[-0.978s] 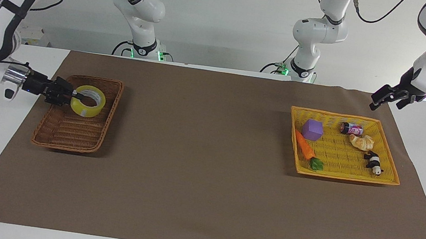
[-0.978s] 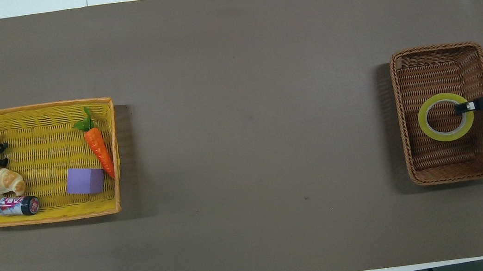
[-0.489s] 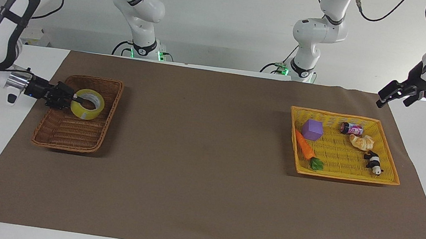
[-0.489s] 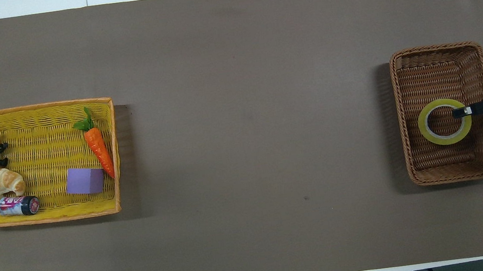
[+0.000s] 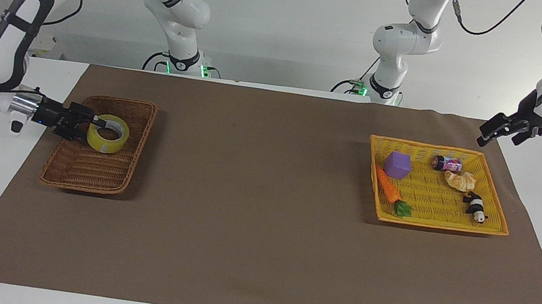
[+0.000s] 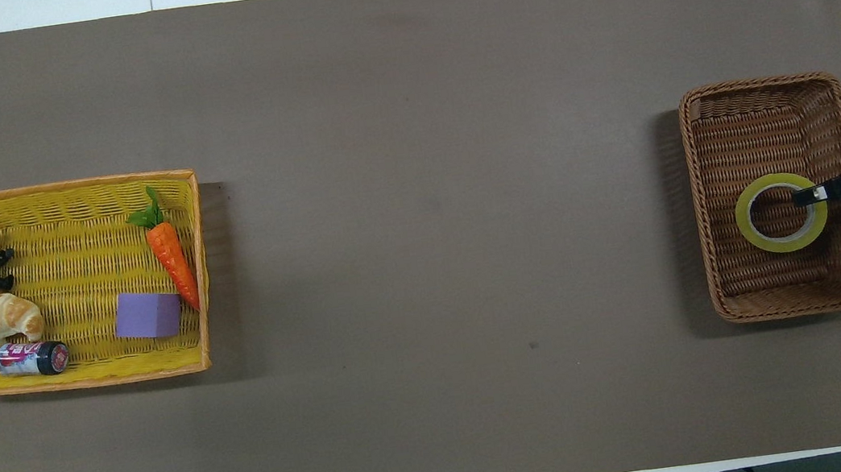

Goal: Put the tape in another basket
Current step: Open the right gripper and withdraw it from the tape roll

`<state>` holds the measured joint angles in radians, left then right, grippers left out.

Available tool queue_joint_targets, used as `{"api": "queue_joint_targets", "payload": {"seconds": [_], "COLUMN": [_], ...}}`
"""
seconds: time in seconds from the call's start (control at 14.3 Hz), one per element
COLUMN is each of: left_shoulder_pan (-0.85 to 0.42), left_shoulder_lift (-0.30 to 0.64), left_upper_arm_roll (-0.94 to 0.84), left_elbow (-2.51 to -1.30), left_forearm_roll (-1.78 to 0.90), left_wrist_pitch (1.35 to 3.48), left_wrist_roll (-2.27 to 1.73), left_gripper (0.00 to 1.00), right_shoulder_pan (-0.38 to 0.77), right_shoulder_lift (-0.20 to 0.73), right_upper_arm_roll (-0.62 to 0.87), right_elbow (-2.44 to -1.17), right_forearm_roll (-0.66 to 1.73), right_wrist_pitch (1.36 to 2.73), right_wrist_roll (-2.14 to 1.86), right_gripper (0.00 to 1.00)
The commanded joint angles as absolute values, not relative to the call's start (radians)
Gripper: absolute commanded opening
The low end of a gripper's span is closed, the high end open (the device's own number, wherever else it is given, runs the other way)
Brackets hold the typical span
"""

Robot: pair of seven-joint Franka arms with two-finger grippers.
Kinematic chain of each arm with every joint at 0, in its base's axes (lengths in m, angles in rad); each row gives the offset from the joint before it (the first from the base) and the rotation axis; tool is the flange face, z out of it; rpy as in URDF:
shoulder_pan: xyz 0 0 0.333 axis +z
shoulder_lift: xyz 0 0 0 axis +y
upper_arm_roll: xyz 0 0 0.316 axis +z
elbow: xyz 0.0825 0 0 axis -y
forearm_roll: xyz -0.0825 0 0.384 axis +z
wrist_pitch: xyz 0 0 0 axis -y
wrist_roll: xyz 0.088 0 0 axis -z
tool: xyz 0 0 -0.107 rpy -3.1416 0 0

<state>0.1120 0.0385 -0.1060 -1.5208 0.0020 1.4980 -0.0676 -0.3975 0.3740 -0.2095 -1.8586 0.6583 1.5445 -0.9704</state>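
The tape (image 5: pixel 105 144), a yellow roll with a pale core, lies about level inside the dark brown wicker basket (image 5: pixel 88 185) at the right arm's end of the table. My right gripper (image 5: pixel 97 123) reaches in sideways over the basket's wall and is opening to release the roll's wall. In the overhead view the tape (image 6: pixel 750 230) sits in the half of the basket (image 6: pixel 762 87) nearer the robots, with the right gripper (image 6: pixel 802 198) on its rim. My left gripper (image 5: pixel 503 132) is open and empty in the air by the table's end, beside the yellow tray.
A flat yellow-orange woven tray (image 5: pixel 493 231) at the left arm's end holds a purple cube (image 5: pixel 397 165), a carrot (image 5: pixel 388 187), a small can (image 5: pixel 447 163), a croissant (image 5: pixel 461 180) and a panda figure (image 5: pixel 476 206). A brown mat (image 5: pixel 265 198) covers the table.
My right gripper has moved down a little at the tape in the brown basket, and has opened wider. My left gripper has drifted a little toward the table's end.
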Motion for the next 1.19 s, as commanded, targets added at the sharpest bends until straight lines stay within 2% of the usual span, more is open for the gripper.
{"api": "queue_joint_targets", "payload": {"seconds": [0.0,0.21,0.56,0.84,0.98,1.12], "left_shoulder_pan": [0.132,0.135,0.121,0.124,0.129,0.129], "left_shoulder_lift": [0.034,0.035,-0.005,-0.008,-0.008,-0.008], "left_upper_arm_roll": [-0.123,-0.138,-0.138,-0.137,-0.137,-0.137], "left_elbow": [-1.494,-1.453,-1.531,-1.537,-1.537,-1.537], "left_forearm_roll": [0.005,0.015,0.012,0.012,0.012,0.012], "left_wrist_pitch": [1.451,1.446,1.459,1.459,1.46,1.46], "left_wrist_roll": [-0.058,-0.058,-0.063,-0.064,-0.066,-0.064], "left_gripper": [1.0,1.0,1.0,1.0,1.0,1.0], "right_shoulder_pan": [-0.39,-0.316,-0.163,-0.017,0.0,-0.002], "right_shoulder_lift": [0.353,0.263,0.105,0.037,0.012,0.021], "right_upper_arm_roll": [-0.198,-0.198,-0.198,-0.196,-0.196,-0.195], "right_elbow": [-1.841,-1.829,-1.8,-1.714,-1.675,-1.602], "right_forearm_roll": [0.597,0.467,0.275,0.1,0.084,0.043], "right_wrist_pitch": [1.554,1.624,1.683,1.631,1.568,1.494], "right_wrist_roll": [-0.98,-0.985,-0.847,-0.515,-0.276,-0.229], "right_gripper": [1.0,1.0,1.0,1.0,1.0,1.0]}}
